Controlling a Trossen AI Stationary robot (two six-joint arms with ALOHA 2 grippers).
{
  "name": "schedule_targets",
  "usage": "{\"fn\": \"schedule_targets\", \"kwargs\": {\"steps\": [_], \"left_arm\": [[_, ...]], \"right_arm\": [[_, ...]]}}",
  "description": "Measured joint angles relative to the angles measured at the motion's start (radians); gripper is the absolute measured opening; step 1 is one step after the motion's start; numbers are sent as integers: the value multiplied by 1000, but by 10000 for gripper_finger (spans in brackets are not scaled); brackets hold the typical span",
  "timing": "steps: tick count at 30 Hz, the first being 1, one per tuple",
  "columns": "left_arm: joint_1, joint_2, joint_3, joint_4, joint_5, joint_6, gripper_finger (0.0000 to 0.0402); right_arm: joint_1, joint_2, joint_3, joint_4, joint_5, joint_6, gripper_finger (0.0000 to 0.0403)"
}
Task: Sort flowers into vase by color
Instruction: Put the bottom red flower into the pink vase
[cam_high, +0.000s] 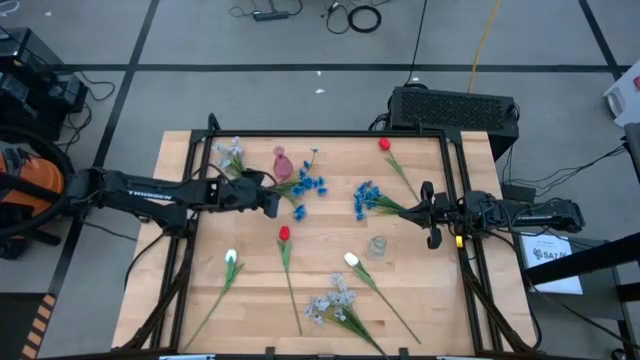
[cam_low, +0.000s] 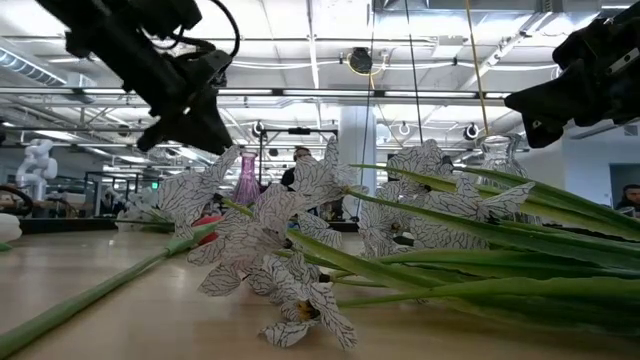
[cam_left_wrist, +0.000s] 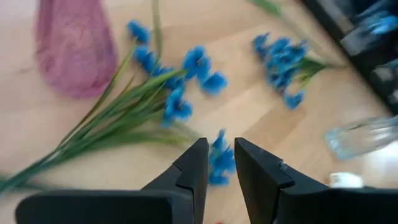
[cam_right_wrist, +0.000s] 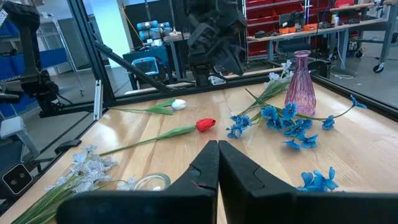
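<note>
White lettering runs along the left arm's upper link but is too small to read, and a white sheet beside the table by the right arm carries dark print that is equally unreadable. The left gripper (cam_high: 272, 203) hovers over a blue spray (cam_high: 306, 185) lying beside the pink vase (cam_high: 283, 163), its fingers (cam_left_wrist: 194, 167) parted by a narrow gap and holding nothing. The right gripper (cam_high: 428, 215) sits by the stem of a second blue spray (cam_high: 368, 199), its fingers (cam_right_wrist: 208, 163) pressed together and empty. Red tulips (cam_high: 284, 234), white tulips (cam_high: 351, 260) and a pale spray (cam_high: 335, 301) lie scattered on the wooden table (cam_high: 200, 290), near a small clear vase (cam_high: 378, 246).
</note>
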Motion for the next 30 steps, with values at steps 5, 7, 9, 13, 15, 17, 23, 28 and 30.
{"fn": "schedule_targets", "kwargs": {"steps": [5, 7, 9, 13, 15, 17, 23, 28, 30], "left_arm": [[-109, 33, 104, -104, -118, -144, 75], [-145, 59, 134, -109, -153, -191, 75], [-175, 93, 169, -114, -176, -242, 74], [-224, 182, 227, -122, -181, -333, 74], [-251, 233, 259, -121, -188, -387, 74], [-280, 287, 295, -123, -200, -427, 74], [-342, 420, 424, -253, -212, -605, 74], [-371, 493, 524, -479, -146, -788, 74], [-375, 515, 540, -517, -105, -828, 74]], "right_arm": [[0, 0, 0, 0, 0, 0, 0], [0, 0, 0, 0, 0, 0, 0], [0, 0, 0, 0, 0, 0, 0], [0, 0, 0, 0, 0, 0, 0], [0, 0, 0, 0, 0, 0, 0], [0, 0, 0, 0, 0, 0, 0], [0, 0, 0, 0, 0, 0, 0], [0, 0, 0, 0, 0, 0, 0], [0, 0, 0, 0, 0, 0, 0]]}}
